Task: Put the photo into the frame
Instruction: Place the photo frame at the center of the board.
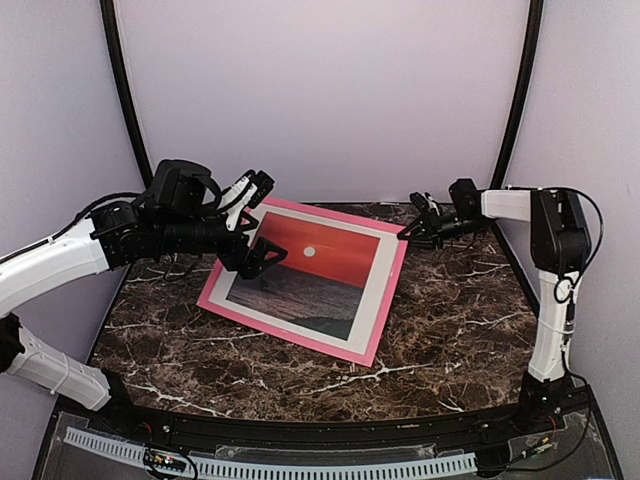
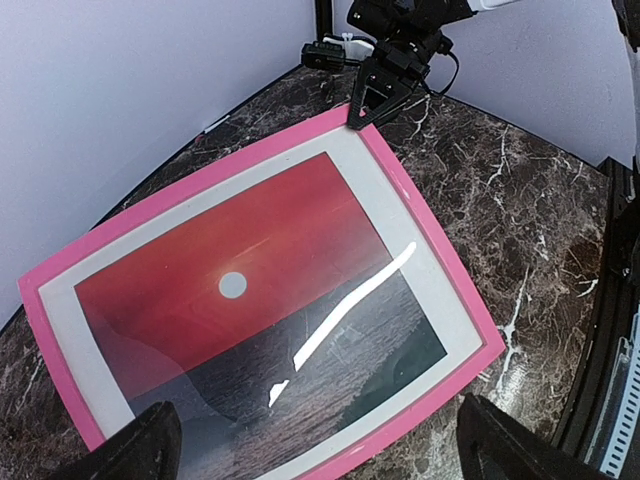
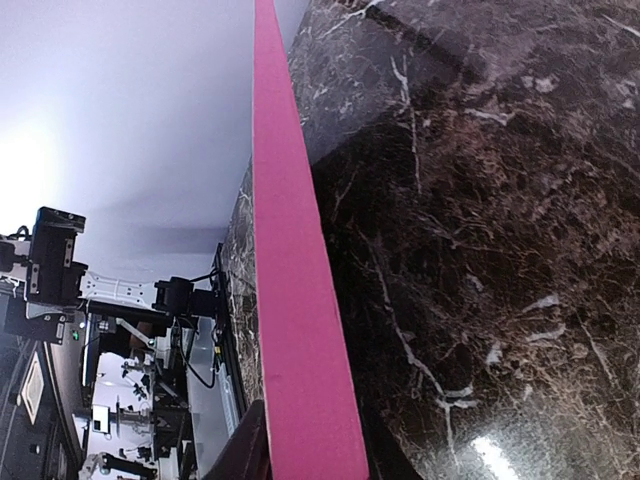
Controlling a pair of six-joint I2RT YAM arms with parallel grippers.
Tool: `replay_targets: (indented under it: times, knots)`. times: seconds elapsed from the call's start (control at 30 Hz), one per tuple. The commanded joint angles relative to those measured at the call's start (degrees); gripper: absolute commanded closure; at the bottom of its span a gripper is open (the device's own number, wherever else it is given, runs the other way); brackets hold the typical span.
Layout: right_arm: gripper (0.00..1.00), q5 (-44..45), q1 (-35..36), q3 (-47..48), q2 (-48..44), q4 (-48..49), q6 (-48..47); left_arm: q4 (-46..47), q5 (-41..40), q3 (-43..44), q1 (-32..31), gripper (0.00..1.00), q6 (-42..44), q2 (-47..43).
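In the frame (image 3: pixel 300 300), face up, lies the photo (image 1: pixel 310 265): red-orange sky, small white sun, dark sea, with a white border showing on all four sides inside the pink rim. A glare streak runs across the print in the left wrist view. The frame sits tilted on the dark marble tabletop (image 1: pixel 450 320), turned at an angle, one corner toward the back wall.

At the frame's far right corner, the right end effector (image 1: pixel 412 233) is closed on the frame. The pink edge runs between its fingers in the right wrist view, with one dark finger (image 3: pixel 250 440) against the edge's side.

Above the frame's left part, the left end effector (image 1: pixel 262 220) hovers with its jaws spread wide, gripping nothing. Its two dark fingertips (image 2: pixel 140 450) straddle the sea part of the print.
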Motion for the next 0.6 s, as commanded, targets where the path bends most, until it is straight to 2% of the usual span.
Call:
replay_targets:
  times: [0.0, 0.33, 0.57]
  knots:
    - [0.75, 4.2, -0.9, -1.5, 2.8, 5.7, -0.7, 1.8, 1.0, -1.3, 0.4, 0.01, -1.3, -1.0]
    - [0.66, 5.2, -2.6, -2.5, 8.2, 9.1, 2.9, 2.4, -0.6, -4.0, 0.4, 0.01, -3.1, -1.2]
    - [0.58, 8.3, -3.9, -3.8, 8.5, 11.1, 5.6, 3.8, -5.9, -6.1, 0.4, 0.01, -5.1, 0.0]
